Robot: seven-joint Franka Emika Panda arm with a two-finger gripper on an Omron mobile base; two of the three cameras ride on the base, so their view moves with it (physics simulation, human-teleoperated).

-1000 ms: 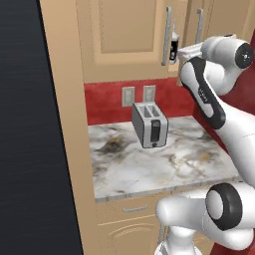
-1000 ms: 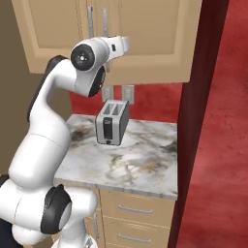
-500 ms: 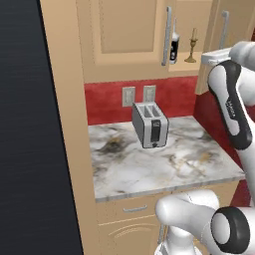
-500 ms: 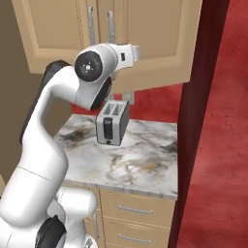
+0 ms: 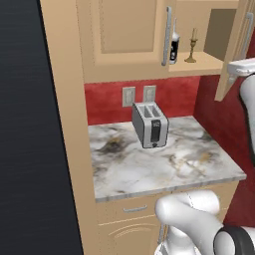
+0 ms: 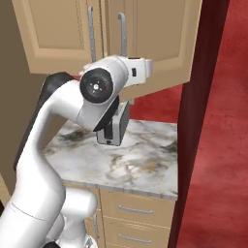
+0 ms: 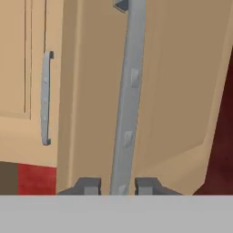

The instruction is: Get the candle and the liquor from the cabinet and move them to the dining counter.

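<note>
Marble worktop (image 5: 164, 159) fills mid-frame of the left base view, toaster (image 5: 149, 124) standing on it against a red wall. Along the top, the cabinet (image 5: 124, 35) has its right door (image 5: 234, 55) swung out toward the upper right edge. On the exposed shelf: the liquor (image 5: 174, 49), half hidden behind the closed door's handle, and the candle (image 5: 191, 47) just beside it, upright. Arm cut off at right edge.

Right base view: the open door (image 6: 160, 43) hangs over the worktop, centre top. The arm's forearm and wrist cover part of the toaster and only the left end of the door's lower edge; the gripper's contact with the handle is not readable here, nor is the shelf.

Hand view: the door's silver bar handle (image 7: 129, 91) runs top to bottom at centre, and the gripper (image 7: 118, 186) has its two tips apart on either side of the bar's lower end, not clamped on it.

Risks, as judged: the pull arc could slip the tips off the bar's end; the door looks only part open and may crowd the reach to the candle, a slim, tippable thing standing near the bottle.
</note>
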